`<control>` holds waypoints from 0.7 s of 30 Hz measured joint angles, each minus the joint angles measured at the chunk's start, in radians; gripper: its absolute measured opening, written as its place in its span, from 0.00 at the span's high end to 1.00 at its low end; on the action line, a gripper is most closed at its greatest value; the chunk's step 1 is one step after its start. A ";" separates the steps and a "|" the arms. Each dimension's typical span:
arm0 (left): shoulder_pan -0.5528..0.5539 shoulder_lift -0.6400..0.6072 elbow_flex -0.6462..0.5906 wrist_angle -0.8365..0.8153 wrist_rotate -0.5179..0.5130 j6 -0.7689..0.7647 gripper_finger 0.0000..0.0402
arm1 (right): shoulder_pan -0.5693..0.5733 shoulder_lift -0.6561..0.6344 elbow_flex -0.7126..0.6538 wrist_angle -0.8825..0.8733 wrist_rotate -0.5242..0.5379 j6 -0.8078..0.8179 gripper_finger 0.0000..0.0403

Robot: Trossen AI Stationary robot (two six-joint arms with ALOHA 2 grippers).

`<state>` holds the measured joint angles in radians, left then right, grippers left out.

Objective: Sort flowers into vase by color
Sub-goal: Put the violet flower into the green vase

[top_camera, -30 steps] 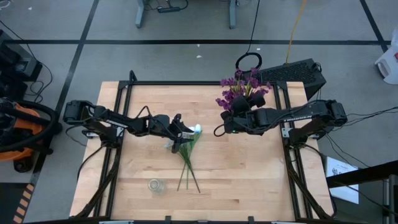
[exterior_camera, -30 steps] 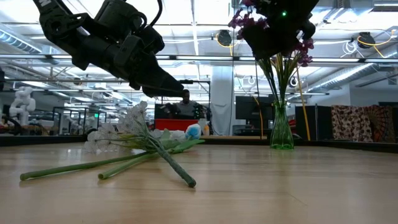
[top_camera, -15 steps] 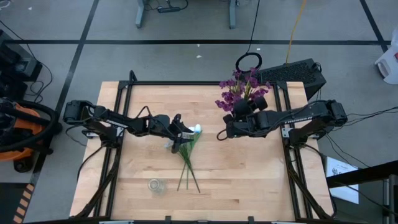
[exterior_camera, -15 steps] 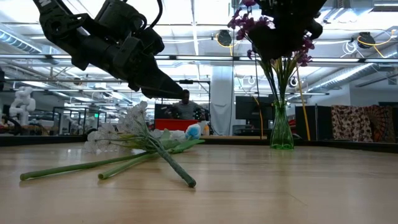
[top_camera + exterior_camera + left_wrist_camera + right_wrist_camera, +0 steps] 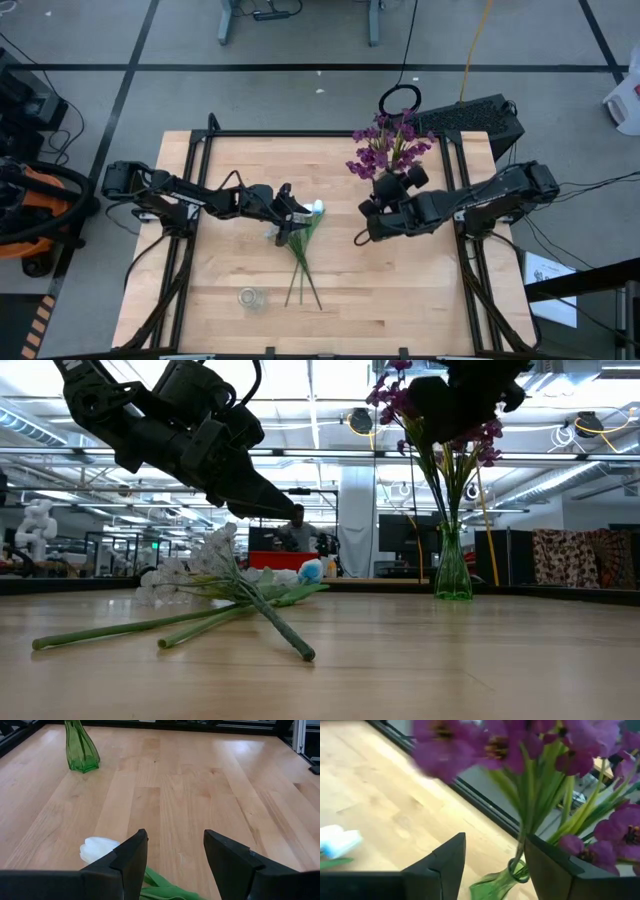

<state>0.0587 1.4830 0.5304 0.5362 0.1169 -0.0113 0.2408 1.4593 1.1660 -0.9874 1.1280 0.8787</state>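
Purple flowers (image 5: 386, 147) stand by their stems in a green glass vase (image 5: 452, 568) at the table's far right. Several more flowers (image 5: 302, 262) lie flat on the wood at mid-table with their long green stems crossing; among them are a white bud (image 5: 97, 851) and pale blossom sprigs (image 5: 190, 572). My left gripper (image 5: 175, 855) hovers open just above their blossom ends, the bud beside one finger. My right gripper (image 5: 495, 862) is open and raised on the near side of the purple bunch, holding nothing.
A small clear glass (image 5: 250, 297) stands near the table's front left. Black frame rails (image 5: 470, 250) run along both side edges. Bare wood lies between the loose flowers and the green vase (image 5: 80, 747).
My right gripper has shifted a little toward the table's near edge. The blossoms it was covering now show in full. The purple flowers stay upright in the vase.
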 joint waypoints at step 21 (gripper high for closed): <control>0.000 0.000 0.000 0.001 0.000 0.001 0.50 | 0.306 0.080 -0.238 0.353 0.440 -0.038 0.51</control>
<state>0.0587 1.4830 0.5304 0.5373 0.1169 -0.0105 0.5470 1.5393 0.9278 -0.6349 1.5679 0.8406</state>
